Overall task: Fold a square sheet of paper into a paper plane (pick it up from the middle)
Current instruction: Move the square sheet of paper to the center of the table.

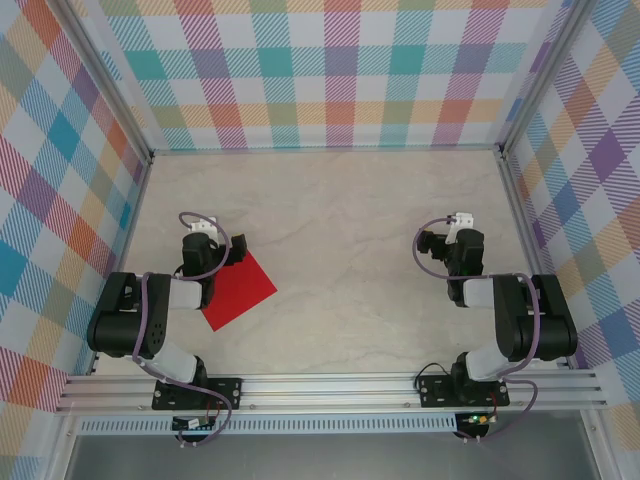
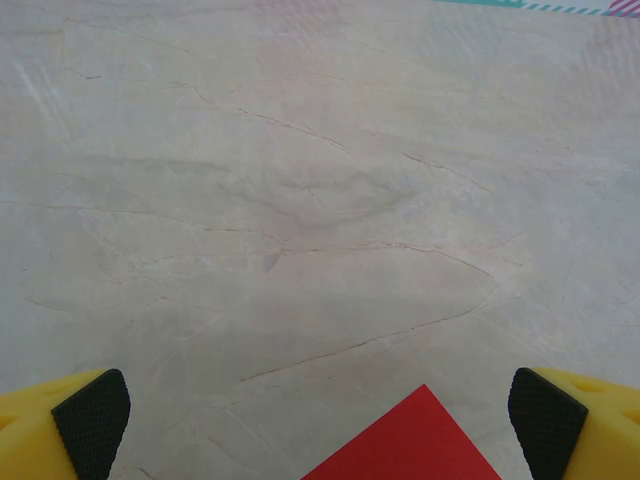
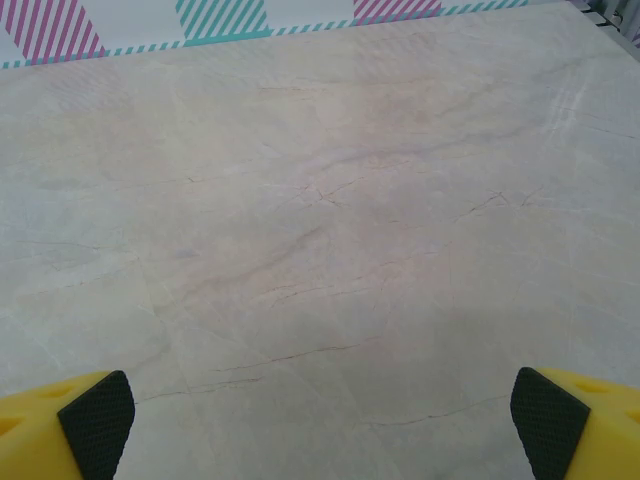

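Note:
The square sheet of paper [image 1: 240, 290] is bright red and lies flat on the table, turned like a diamond, at the near left. My left gripper [image 1: 222, 250] hangs over its far left edge, partly covering it. In the left wrist view, one red corner of the sheet [image 2: 415, 445] pokes in at the bottom between the wide-apart yellow fingers, and the left gripper [image 2: 320, 420] is open with nothing held. My right gripper [image 1: 445, 245] sits at the right side, far from the paper. Seen from the wrist, the right gripper [image 3: 320, 420] is open over bare table, its black pads [image 3: 97, 420] far apart.
The table [image 1: 340, 200] is a pale marble-patterned surface. Checked walls [image 1: 340, 70] close it in at the back and both sides. An aluminium rail [image 1: 330, 385] with the arm bases runs along the near edge.

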You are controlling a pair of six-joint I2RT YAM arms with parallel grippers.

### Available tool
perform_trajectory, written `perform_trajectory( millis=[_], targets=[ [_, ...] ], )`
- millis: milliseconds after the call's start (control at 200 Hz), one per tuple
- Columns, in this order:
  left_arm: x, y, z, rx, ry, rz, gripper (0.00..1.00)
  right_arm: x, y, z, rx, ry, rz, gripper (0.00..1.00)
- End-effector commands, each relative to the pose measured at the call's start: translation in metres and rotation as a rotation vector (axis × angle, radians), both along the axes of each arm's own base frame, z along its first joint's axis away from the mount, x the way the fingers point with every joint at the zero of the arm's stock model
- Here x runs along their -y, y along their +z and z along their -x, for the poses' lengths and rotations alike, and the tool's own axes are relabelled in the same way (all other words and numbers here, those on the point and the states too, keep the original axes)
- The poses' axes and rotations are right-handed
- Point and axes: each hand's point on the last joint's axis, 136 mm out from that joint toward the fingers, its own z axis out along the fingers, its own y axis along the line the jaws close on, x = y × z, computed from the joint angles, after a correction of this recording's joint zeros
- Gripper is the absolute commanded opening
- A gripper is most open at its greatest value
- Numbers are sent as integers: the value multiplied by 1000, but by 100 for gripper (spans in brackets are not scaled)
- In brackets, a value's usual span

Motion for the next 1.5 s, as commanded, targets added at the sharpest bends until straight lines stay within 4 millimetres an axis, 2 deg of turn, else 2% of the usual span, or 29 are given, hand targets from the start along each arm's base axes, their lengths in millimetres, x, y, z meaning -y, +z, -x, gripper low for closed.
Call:
perform_trajectory(
  millis=[0, 775, 910, 1030, 1115, 1170, 1285, 1410, 1495],
  targets=[
    [3, 8, -7, 23, -18, -8, 100, -1, 10, -6, 37, 15, 9, 100],
    [3, 8, -7, 26, -18, -8, 100, -1, 9, -5, 36, 17, 8, 100],
    [3, 12, -6, 26, -14, -9, 100, -1, 20, -4, 37, 19, 9, 100],
    [-5, 30, -2, 28, 35, -5, 100, 5, 36, 5, -16, -33, -11, 100],
    [-21, 43, 4, -15, 146, 6, 100, 7, 49, 13, -99, -95, -82, 100],
    [-30, 60, 8, -11, 217, 33, 100, 5, 57, 16, -161, -110, -122, 100],
    [-30, 97, 17, 28, 259, 136, 100, -2, 66, 22, -253, -132, -206, 100],
    [-25, 127, 27, -2, 287, 257, 100, -30, 68, 23, -352, -79, -325, 100],
    [-21, 140, 34, -43, 284, 292, 100, -62, 66, 22, -409, -26, -341, 100]
  ],
)
